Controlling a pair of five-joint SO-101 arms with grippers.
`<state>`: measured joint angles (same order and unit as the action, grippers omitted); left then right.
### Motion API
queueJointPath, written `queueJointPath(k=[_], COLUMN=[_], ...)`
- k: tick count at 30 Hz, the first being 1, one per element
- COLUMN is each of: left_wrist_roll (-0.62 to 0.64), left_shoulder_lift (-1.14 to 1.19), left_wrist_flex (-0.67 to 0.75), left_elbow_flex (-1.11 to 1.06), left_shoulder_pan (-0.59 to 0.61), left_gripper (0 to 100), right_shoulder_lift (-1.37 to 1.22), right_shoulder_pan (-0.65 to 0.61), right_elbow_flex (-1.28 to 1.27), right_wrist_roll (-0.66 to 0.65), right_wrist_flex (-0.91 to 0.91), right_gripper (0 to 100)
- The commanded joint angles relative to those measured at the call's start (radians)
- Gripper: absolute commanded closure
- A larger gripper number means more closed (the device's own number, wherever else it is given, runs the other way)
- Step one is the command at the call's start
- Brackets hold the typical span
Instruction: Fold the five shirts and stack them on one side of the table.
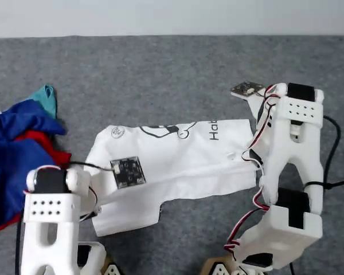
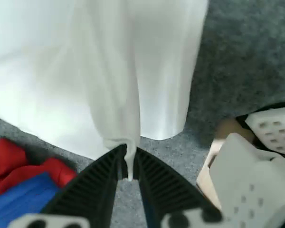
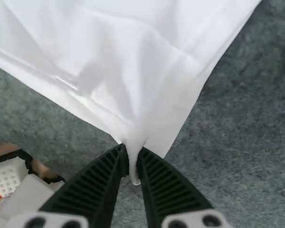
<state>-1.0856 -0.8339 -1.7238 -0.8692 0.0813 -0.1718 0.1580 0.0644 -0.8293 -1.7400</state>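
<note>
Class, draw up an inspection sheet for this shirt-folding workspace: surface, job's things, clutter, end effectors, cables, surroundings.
Surface: grey, felt-like table.
Job's things: white shirt spread flat between the two arms; heap of shirts, blue, red and teal, crumpled beside the left arm.
Clutter: nothing seen.
End effectors: left end effector shut on a pinch of the white shirt's edge; right end effector shut on another pinch of its edge.
Cables: red, white and black wires run along the right arm; black cable loops beside it.
Surroundings: pale wall beyond the table's far edge.
</note>
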Motion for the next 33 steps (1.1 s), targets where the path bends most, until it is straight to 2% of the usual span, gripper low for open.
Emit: queueJointPath(k=[1, 5, 9, 13, 15, 17, 21, 26, 29, 33], left_wrist_roll=[-0.02, -0.068, -0.117, -0.144, -0.143, -0.138, -0.064, 0.048, 0.193, 0.431], left_shoulder_lift=[-0.037, -0.035, -0.035, -0.041, -0.041, -0.041, -0.041, -0.041, -0.041, -0.034], left_wrist_flex=[-0.032, -0.032, -0.032, -0.032, -0.029, -0.028, 0.006, 0.091, 0.236, 0.545], left_elbow_flex=[-0.008, -0.012, -0.016, -0.018, -0.01, -0.008, -0.002, 0.068, 0.081, 0.056], left_shoulder_pan=[0.006, 0.015, 0.074, 0.084, 0.084, 0.084, 0.083, 0.083, 0.083, 0.083], left_gripper=[98, 98, 98, 93, 89, 85, 81, 80, 81, 89], right_shoulder_lift=[0.062, 0.062, 0.062, 0.062, 0.064, 0.064, 0.065, 0.062, 0.051, 0.039], right_shoulder_pan=[0.012, 0.007, 0.007, 0.007, 0.007, 0.007, 0.008, -0.01, -0.053, -0.13], right_elbow_flex=[-0.051, -0.094, -0.107, -0.103, -0.103, -0.101, -0.08, 0.081, 0.172, 0.19], right_wrist_roll=[-0.014, -0.012, -0.012, -0.009, -0.009, -0.009, -0.005, 0.092, 0.18, 0.313], right_wrist_flex=[-0.022, -0.001, 0.004, 0.004, 0.004, 0.001, -0.007, -0.015, 0.004, 0.111], right_gripper=[98.8, 98.8, 98.8, 98.2, 95.6, 88.7, 75.7, 74.5, 74.5, 75.4])
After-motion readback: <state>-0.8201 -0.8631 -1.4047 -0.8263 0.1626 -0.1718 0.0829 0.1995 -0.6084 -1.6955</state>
